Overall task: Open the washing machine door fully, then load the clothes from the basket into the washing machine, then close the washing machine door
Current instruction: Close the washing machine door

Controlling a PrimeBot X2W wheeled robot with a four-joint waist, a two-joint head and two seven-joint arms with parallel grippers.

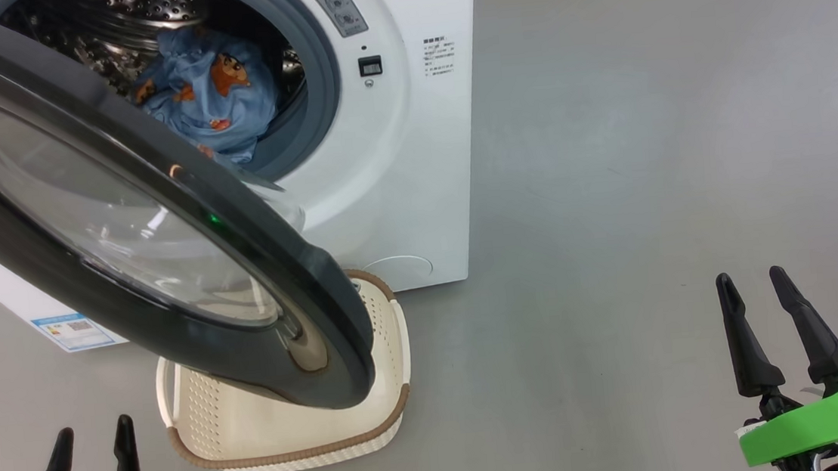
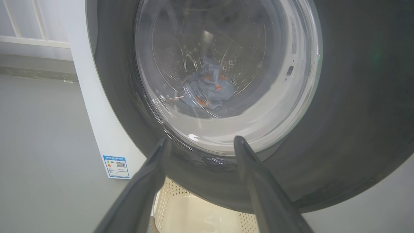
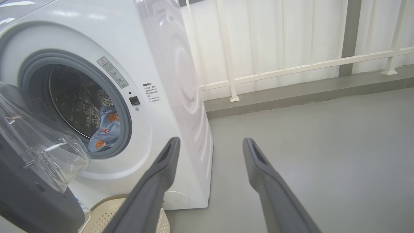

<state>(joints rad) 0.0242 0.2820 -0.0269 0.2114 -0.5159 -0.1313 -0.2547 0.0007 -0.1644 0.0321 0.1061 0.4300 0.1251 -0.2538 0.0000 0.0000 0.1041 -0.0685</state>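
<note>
Noted white on washing machine [image 1: 412, 160], grey-blue on gasket [image 1: 323, 69], glossy black around clear glass on door [image 1: 121, 216]. Light blue with orange-brown bear print on clothes [image 1: 213, 94]. Cream with dotted perforations and brown rim on basket [image 1: 388, 337]. Plain grey on floor [image 1: 648, 170]

Clothes [image 1: 213, 94]: in the drum [image 1: 141, 9] of the washing machine [image 1: 412, 152].
Basket [image 1: 292, 429]: on the floor [image 1: 648, 170], just before the washing machine's front.
Washing machine door [image 1: 123, 238]: ajar, standing out before the opening, overhanging the basket's rear part.
</note>
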